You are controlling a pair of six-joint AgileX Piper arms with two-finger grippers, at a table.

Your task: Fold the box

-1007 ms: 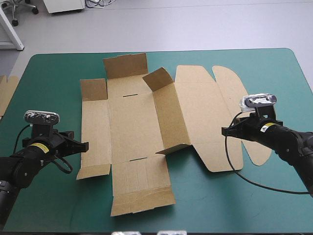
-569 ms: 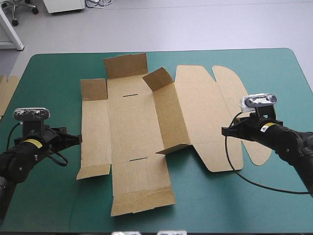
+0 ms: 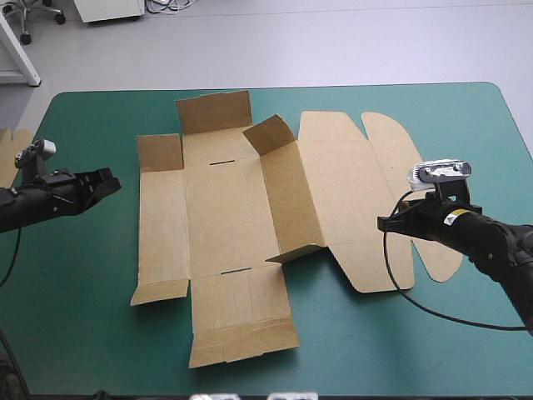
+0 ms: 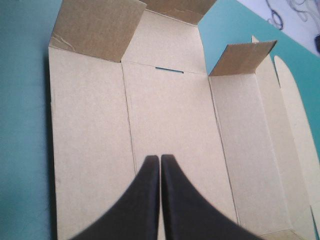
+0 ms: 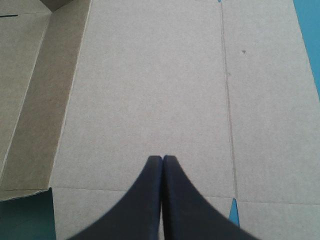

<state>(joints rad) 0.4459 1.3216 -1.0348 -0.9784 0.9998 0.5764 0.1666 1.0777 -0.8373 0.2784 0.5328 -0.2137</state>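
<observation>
The box (image 3: 233,225) lies open on the middle of the table (image 3: 83,333), exactly as it lay just before. Its left wall (image 3: 162,225) is flat. Its middle wall (image 3: 291,200) is half raised and leaning. The far flap (image 3: 214,111) is tipped up, and the lid (image 3: 350,192) is spread flat to the right. No panel has shifted.

What has changed is the left gripper (image 3: 107,182). Earlier it hovered just left of the left wall. It has now drawn back toward the table's left edge and swung farther up the table, and it stands apart from the box. Its wrist view looks down across the whole sheet. Its fingers (image 4: 145,200) meet in a single point and hold nothing.

The right gripper (image 3: 385,223) has not moved. It hovers over the lid's right part, and its fingers (image 5: 147,200) are likewise pressed together and empty.

For the task, the retreat seems to mean that the push on the left wall has been given up or is being reset. That wall has not risen, so the folding stands where it was, early on. The left gripper will likely need a fresh approach to get under an edge.

A strip of spare board (image 3: 12,154) shows at the table's left edge.
</observation>
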